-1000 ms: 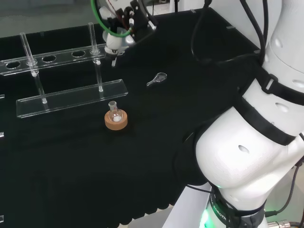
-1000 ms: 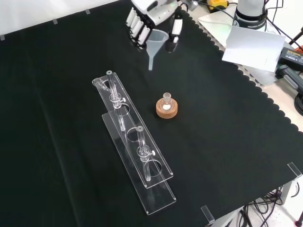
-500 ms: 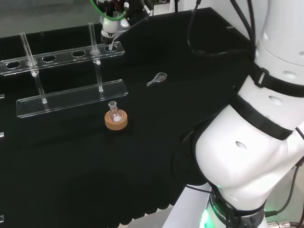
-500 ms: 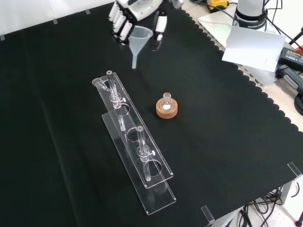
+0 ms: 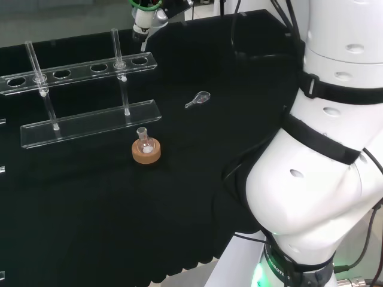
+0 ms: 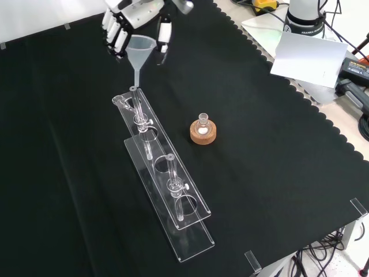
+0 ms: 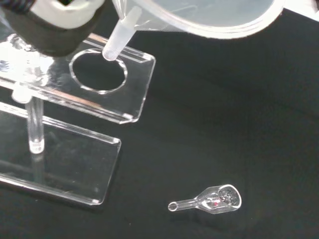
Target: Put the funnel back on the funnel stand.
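In the front view the hand (image 6: pixel 134 12) is shut on the rim of a clear funnel (image 6: pixel 141 48), whose stem points down just above the far end of the clear acrylic funnel stand (image 6: pixel 194 238). The wrist view shows the funnel (image 7: pixel 199 15) close up. Its stem tip hangs over the edge of the end hole in the stand's top plate (image 7: pixel 134 94), beside a black and white finger (image 7: pixel 55 15). In the head view the hand (image 5: pixel 145 13) hovers at the top edge, above the right end of the stand (image 5: pixel 81 70).
A small round flask on a cork ring (image 6: pixel 203 131) (image 5: pixel 146 150) stands beside the stand. A small glass scoop (image 5: pixel 198 98) (image 7: pixel 209 199) lies on the cloth near the stand's end. Two upright posts (image 6: pixel 171 173) rise through the stand's top plate.
The hand has carried the funnel leftward in the front view, farther off in the head view. It went from open cloth to above the stand's end hole.
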Controlling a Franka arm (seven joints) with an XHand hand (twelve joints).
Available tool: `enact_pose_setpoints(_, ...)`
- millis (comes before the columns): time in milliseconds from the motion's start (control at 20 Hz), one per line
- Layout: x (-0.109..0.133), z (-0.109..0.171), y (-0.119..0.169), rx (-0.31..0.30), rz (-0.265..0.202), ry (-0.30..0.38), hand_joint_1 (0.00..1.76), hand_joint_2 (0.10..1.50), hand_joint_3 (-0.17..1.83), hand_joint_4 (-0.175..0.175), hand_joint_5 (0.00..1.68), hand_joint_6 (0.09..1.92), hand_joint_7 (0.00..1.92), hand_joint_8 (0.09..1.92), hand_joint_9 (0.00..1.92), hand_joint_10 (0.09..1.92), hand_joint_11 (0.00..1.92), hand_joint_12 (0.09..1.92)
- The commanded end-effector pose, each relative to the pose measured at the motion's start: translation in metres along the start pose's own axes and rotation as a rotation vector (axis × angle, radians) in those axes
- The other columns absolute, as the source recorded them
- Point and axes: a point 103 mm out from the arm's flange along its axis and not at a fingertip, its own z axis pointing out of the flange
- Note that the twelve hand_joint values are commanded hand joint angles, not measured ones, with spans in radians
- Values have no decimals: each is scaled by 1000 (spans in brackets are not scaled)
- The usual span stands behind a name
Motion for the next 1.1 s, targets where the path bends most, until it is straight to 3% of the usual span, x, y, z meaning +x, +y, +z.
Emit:
enact_pose_setpoints(50,-15,13,22,49,-9,-3,1019,1093,3,175,1009,954,664,658,956,432,811,1127)
enact_pose_setpoints(550,-5,21,37,60,-29,-30,1020,1093,3,175,1009,955,660,661,954,428,814,1124)
enact_pose_setpoints(750,-9,29,34,24,-18,30,1020,1093,2,175,1010,954,659,662,953,427,814,1123)
enact_pose_setpoints(800,-9,29,34,41,9,14,1020,1093,2,175,1010,954,659,663,953,427,814,1122)
enact_pose_setpoints(950,13,21,39,88,28,-56,1020,1093,2,175,1010,953,658,663,953,427,815,1122)
enact_pose_setpoints(1100,17,19,38,79,-14,-48,1021,1093,2,175,1011,952,658,664,953,426,815,1121)
